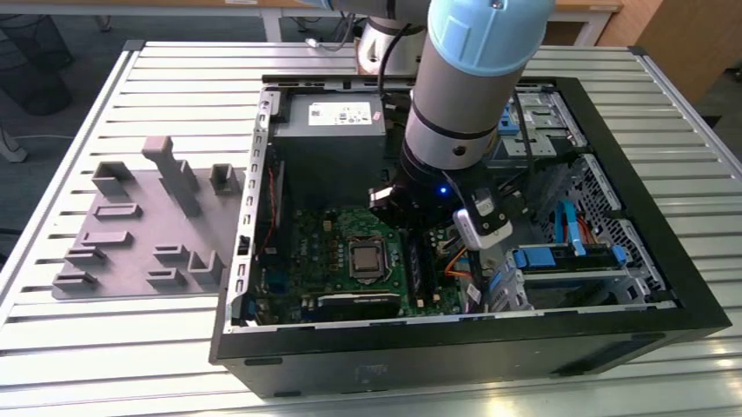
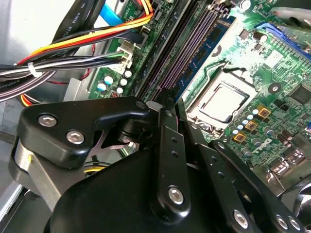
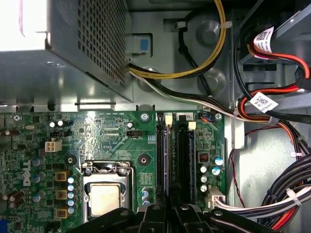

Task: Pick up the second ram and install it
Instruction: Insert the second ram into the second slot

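Note:
My gripper [image 1: 432,233] reaches down into the open computer case, over the memory slots of the green motherboard [image 3: 116,136]. In the second wrist view its black fingers [image 2: 165,114] stand pressed together, so the gripper [image 2: 171,99] is shut. A thin blue-green ram stick with black chips [image 2: 209,48] stands on edge in the slot beside the processor socket [image 2: 221,102], starting right at my fingertips. I cannot tell whether the fingers touch it, or whether it is the second ram. The first wrist view has the same stick [image 3: 164,160] in line with my gripper [image 3: 170,213].
Two bare slots with purple contacts [image 2: 187,48] run beside the stick. Bundled cables [image 2: 73,48] [image 3: 272,121] crowd the slots' far side. The grey power supply [image 1: 330,130] fills the case's back. A grey holder tray [image 1: 139,234] lies on the slatted table at the exterior view's left.

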Robot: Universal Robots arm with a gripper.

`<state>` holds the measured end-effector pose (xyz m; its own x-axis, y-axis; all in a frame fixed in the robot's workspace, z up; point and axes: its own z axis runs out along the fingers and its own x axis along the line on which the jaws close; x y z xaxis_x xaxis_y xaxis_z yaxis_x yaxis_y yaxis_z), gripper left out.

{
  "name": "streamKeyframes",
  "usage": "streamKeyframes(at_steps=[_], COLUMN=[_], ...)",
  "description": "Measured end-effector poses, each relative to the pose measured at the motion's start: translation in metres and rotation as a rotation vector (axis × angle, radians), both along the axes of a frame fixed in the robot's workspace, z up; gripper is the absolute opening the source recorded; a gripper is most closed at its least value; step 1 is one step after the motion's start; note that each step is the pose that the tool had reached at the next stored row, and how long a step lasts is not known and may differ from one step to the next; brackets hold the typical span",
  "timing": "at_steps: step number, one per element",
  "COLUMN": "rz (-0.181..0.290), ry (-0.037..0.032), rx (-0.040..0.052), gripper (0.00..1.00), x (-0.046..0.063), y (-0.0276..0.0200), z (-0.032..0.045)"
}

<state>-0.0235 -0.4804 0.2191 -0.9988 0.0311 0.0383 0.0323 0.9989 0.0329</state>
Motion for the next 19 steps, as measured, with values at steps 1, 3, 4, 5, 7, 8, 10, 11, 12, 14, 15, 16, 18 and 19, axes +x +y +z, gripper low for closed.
streamKeyframes(at_steps=[1, 3, 4, 5, 7, 8, 10, 11, 12, 14, 15, 16, 18, 19], rz=[0.000, 0.004, 0.006, 0.010, 0.014, 0.015, 0.022, 0.025, 0.026, 0.027, 0.027, 0.027, 0.027, 0.027], ry=[-0.0001, 0.0007, 0.0013, 0.0025, 0.0034, 0.0038, 0.0045, 0.0048, 0.0051, 0.0054, 0.0054, 0.0054, 0.0055, 0.0055], rx=[0.0003, 0.0001, 0.0002, 0.0002, 0.0000, 0.0000, 0.0000, 0.0001, 0.0002, 0.0001, 0.0001, 0.0002, 0.0001, 0.0001], gripper=[0.14, 0.14, 0.14, 0.14, 0.14, 0.14, 0.14, 0.14, 0.14, 0.14, 0.14, 0.14, 0.14, 0.14], x=[0.0001, 0.0021, 0.0032, 0.0038, 0.0037, 0.0037, 0.0037, 0.0037, 0.0037, 0.0038, 0.0037, 0.0038, 0.0038, 0.0038], y=[0.0000, 0.0000, 0.0000, 0.0000, 0.0000, -0.0002, -0.0005, -0.0007, -0.0007, -0.0009, -0.0010, -0.0010, -0.0011, -0.0011], z=[-0.0005, -0.0010, -0.0015, -0.0019, -0.0029, -0.0033, -0.0042, -0.0045, -0.0049, -0.0052, -0.0054, -0.0056, -0.0058, -0.0058])
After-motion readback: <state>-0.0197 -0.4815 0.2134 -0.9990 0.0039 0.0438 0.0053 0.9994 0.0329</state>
